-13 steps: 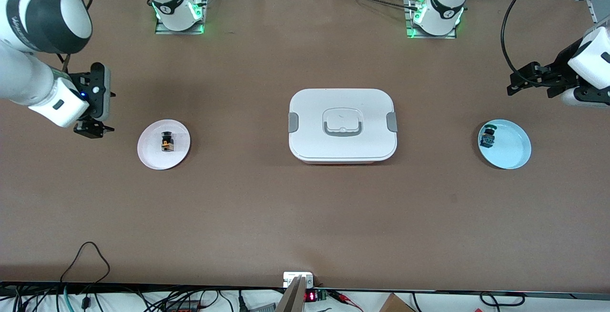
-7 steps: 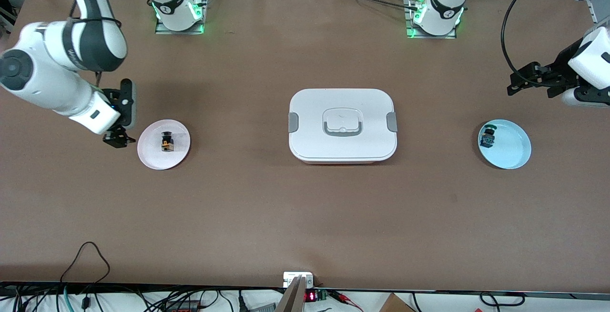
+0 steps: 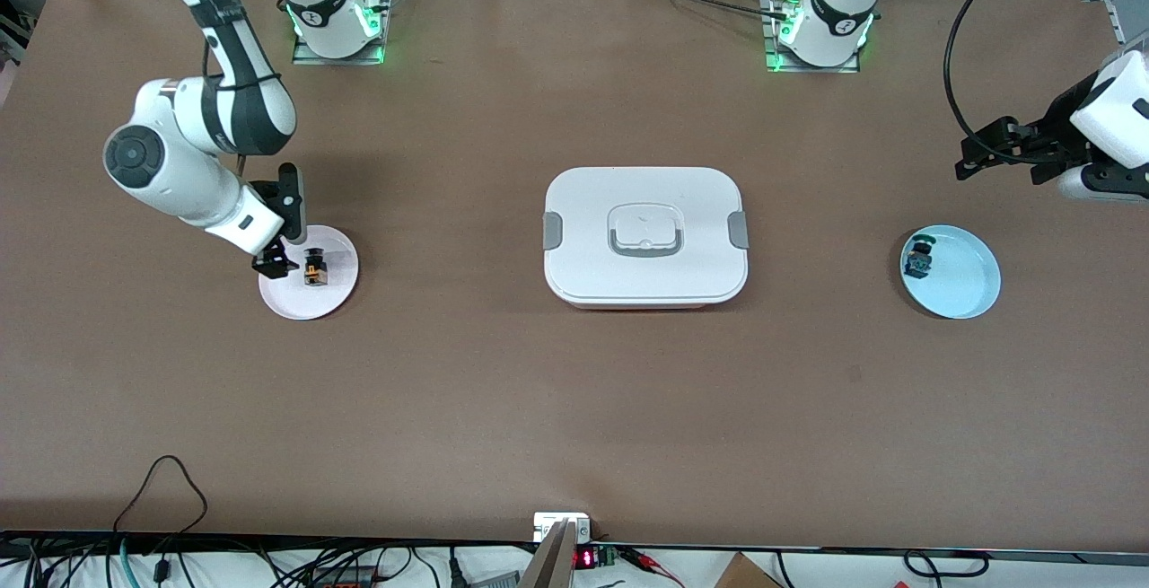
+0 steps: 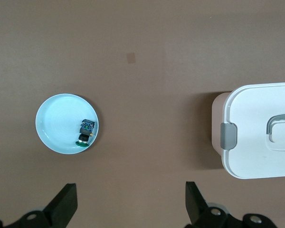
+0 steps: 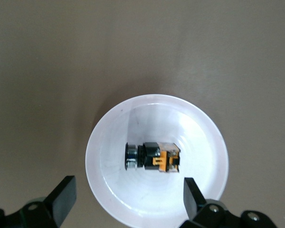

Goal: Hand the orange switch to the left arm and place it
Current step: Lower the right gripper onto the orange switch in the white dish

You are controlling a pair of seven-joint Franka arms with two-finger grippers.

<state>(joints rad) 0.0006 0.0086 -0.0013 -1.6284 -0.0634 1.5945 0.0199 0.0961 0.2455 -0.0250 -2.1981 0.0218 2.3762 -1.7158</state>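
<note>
With the right hand (image 3: 273,263) released over the pink plate (image 3: 334,294) at frame left, we should centre its fingers astride the orange switch (image 3: 313,267) before descending; left hand (image 3: 989,160) waits released.

We see two arms (image 3: 193,153) of glossy white rounded segments, with dark grey bands at the joints. Each white base sits on a metal plate and glows green at its foot. A round grey cap closes one elbow joint. The black grippers have squared, angular fingers (image 4: 64,206), and a black cable loops to one wrist.
</note>
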